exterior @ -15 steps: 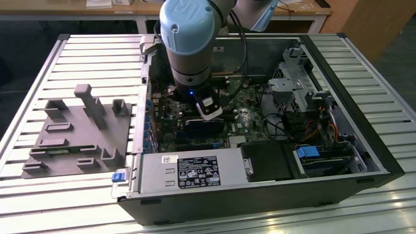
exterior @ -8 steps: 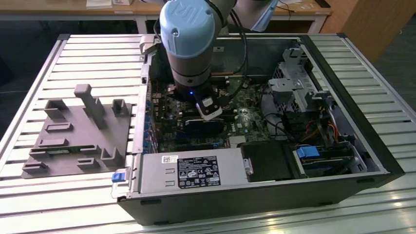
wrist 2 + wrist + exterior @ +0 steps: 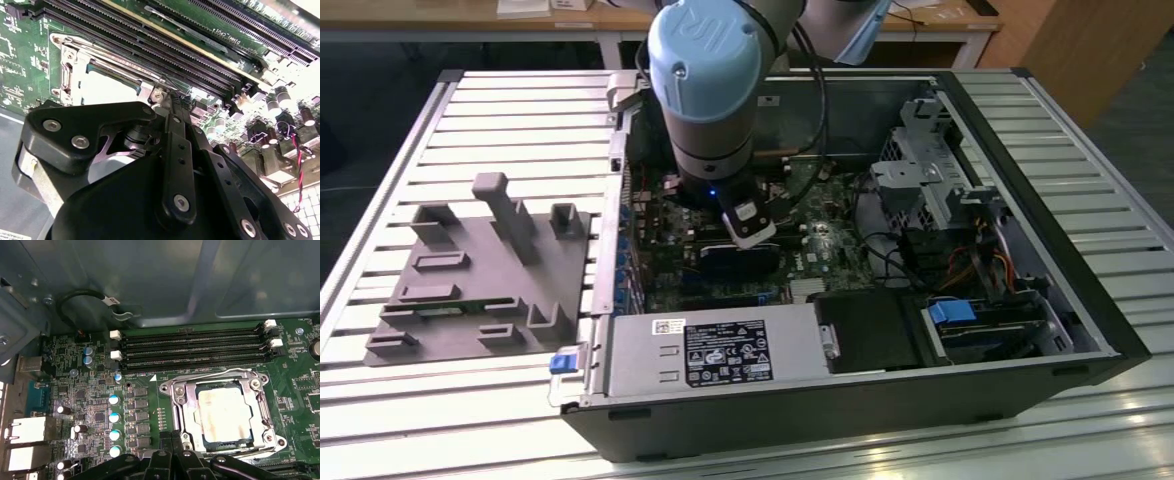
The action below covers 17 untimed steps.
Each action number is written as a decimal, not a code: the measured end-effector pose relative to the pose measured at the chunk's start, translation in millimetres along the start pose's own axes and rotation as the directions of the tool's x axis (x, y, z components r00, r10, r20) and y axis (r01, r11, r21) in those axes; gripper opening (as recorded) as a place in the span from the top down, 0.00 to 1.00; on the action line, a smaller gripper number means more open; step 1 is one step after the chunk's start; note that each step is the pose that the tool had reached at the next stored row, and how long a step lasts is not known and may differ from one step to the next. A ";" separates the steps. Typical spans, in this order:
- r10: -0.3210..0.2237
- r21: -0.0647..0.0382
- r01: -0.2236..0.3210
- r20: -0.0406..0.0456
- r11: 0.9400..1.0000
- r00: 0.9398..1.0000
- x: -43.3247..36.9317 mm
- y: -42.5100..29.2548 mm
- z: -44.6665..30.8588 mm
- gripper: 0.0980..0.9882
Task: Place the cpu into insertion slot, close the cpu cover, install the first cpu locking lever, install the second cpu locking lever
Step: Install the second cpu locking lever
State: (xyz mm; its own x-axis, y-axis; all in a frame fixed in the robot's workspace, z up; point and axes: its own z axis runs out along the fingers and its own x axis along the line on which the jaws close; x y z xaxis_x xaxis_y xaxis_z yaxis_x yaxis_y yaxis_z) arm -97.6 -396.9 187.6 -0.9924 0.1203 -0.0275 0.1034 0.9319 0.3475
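The cpu [image 3: 224, 412] lies flat in the insertion slot [image 3: 169, 389], its pale metal top showing through the window of the cpu cover [image 3: 261, 416]. The cover lies down over the chip. A thin wire locking lever [image 3: 210, 376] runs along the socket's edge beside the memory slots. My gripper [image 3: 172, 436] is shut, and its black fingers stand at the socket's near corner. In the second wrist view my gripper [image 3: 167, 98] ends right at that corner, beside the lever [image 3: 125, 64] and the cpu [image 3: 107, 86]. In the exterior view the arm [image 3: 707, 90] reaches down into the open computer case and hides the socket.
Long black memory slots [image 3: 195, 347] run beside the socket, with capacitors [image 3: 114, 417] and rear ports [image 3: 27, 430] further off. A black cable [image 3: 75, 297] loops at the case wall. The power supply [image 3: 707, 350] and drive bays [image 3: 947, 190] flank the board. A grey fixture [image 3: 480, 270] sits on the slatted table.
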 end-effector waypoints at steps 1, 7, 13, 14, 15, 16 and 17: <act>0.000 0.000 0.000 0.000 1.000 1.000 0.0 -0.1 0.2 1.00; -0.001 0.014 0.001 0.002 1.000 1.000 0.8 -0.3 0.6 1.00; -0.003 0.030 0.003 0.005 1.000 1.000 1.4 -0.3 0.5 1.00; -0.003 0.030 0.003 0.005 1.000 1.000 1.4 -0.3 0.3 1.00; -0.003 0.030 0.003 0.005 1.000 1.000 1.4 -0.1 -0.2 1.00; -0.003 0.030 0.003 0.005 1.000 1.000 1.4 0.1 -0.7 1.00; -0.003 0.029 0.003 0.005 1.000 1.000 1.4 0.4 -1.4 1.00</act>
State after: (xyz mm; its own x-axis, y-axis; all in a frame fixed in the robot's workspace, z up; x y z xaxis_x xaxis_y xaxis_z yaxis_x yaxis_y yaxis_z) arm -99.0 -396.8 189.1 -0.9923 0.1194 -0.0330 0.1026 0.9419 0.3200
